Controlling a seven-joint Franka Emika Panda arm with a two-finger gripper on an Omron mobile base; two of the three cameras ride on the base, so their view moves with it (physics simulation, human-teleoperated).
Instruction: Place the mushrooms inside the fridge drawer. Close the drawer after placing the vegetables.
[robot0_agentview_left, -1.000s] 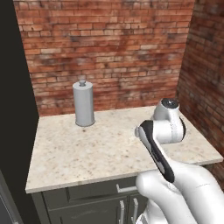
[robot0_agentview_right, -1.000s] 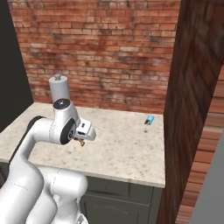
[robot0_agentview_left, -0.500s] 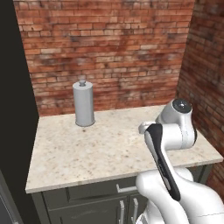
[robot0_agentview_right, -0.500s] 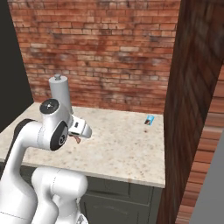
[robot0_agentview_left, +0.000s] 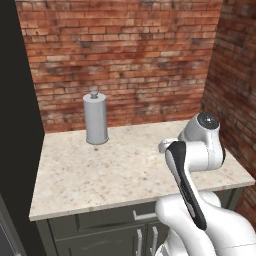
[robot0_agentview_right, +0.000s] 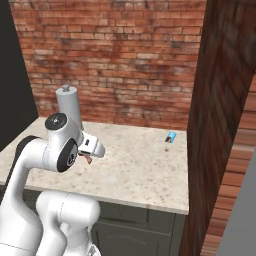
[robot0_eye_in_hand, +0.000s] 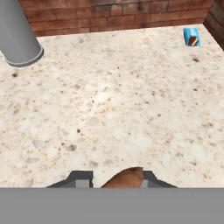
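Between our gripper's (robot0_eye_in_hand: 113, 180) fingertips we pinch a reddish-brown mushroom (robot0_eye_in_hand: 124, 178), held clear above the counter (robot0_eye_in_hand: 109, 109), grey canister (robot0_eye_in_hand: 17, 35) at ten o'clock, presumably for carrying fridgeward.

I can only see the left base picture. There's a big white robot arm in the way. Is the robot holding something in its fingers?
Observer: Yes. In the hand view a reddish-brown mushroom sits between the gripper fingertips.
Operator: Is it touching the counter?
Observer: No. The right base view shows the hand up in the air above the counter, with the brown bit tucked under it.
Operator: Is anything else on the counter besides the grey canister?
Observer: Yes, a small blue packet lies near the back right corner, beside the brick wall. The grey canister stands at the back left.
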